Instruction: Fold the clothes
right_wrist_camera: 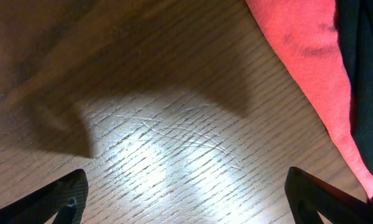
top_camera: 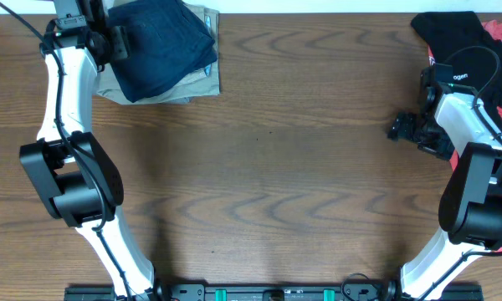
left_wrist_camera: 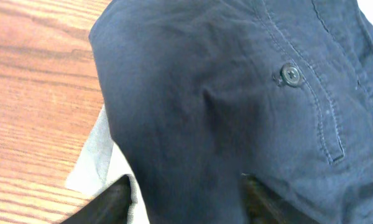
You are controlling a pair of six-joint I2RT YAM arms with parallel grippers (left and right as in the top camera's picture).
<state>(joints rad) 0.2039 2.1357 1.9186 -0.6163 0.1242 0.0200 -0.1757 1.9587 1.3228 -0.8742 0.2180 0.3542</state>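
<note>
**A:** Where are the navy shorts (top_camera: 163, 42)?

**B:** At eleven o'clock on the table (top_camera: 268, 167), bundled up and lying on top of khaki shorts (top_camera: 202, 79).

**A:** And the left arm?

**B:** It rises from its base at seven o'clock, bends near nine and reaches up the left edge. The left gripper (top_camera: 117, 43) sits at the shorts' left side. In the wrist view its fingers (left_wrist_camera: 105, 202) stand spread wide over navy cloth, below a button (left_wrist_camera: 291, 74). It clamps nothing, though whether the tips touch the fabric I cannot tell.

**A:** The right arm?

**B:** It comes up from five o'clock and bends near three. The right gripper (top_camera: 399, 130) points towards nine over bare wood, jaws wide apart and empty. A red garment (right_wrist_camera: 304, 62) lies at its one o'clock. A black garment (top_camera: 448, 29) is heaped beside the red one, at the table's two o'clock.
</note>
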